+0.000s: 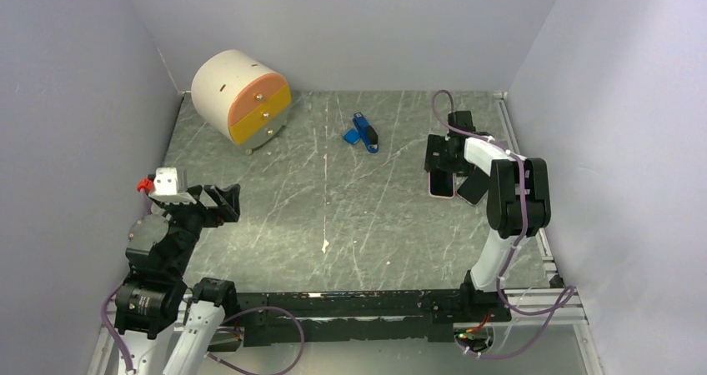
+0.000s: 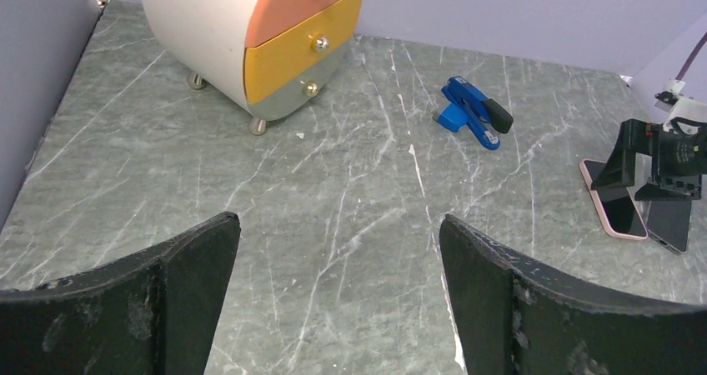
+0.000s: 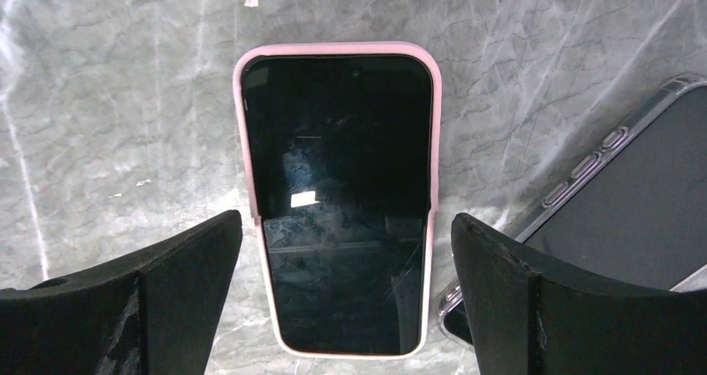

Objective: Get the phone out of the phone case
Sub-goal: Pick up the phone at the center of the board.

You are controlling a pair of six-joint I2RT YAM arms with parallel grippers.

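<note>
Three plain lavender walls (image 1: 350,25) box in a grey-green, marble-look desk (image 1: 333,217) with pale veins and a few white scuffs. There's a small pale speck (image 1: 324,246) near the middle. Back left sits a round white drawer unit (image 1: 242,96) with an orange, a yellow and a grey drawer, and a blue clip-type gadget (image 1: 363,133) lies toward the back centre.

The phone (image 3: 342,183) is over on the right side of the desk, lying flat and screen up, directly under the right arm (image 1: 517,196). The right jaws are spread wide and hang over it. From the wrist view the phone runs lengthwise right down the gap, one finger off each long side, and they don't look to be touching it. The left jaws are also spread wide, high up at the left on the left arm (image 1: 158,250), with only desk showing between them, well apart from the phone.

Looks-wise, the screen is dark and glossy with a bright reflection and some fine scratches on the nearer half. The pink phone case (image 3: 333,48) is thick around the far end. About halfway down both sides it steps in to a thinner, paler rim, and I can't tell whether that means the phone is partly out. A second handset (image 3: 634,208), dark in a clear case, lies angled just beside its near right corner.
</note>
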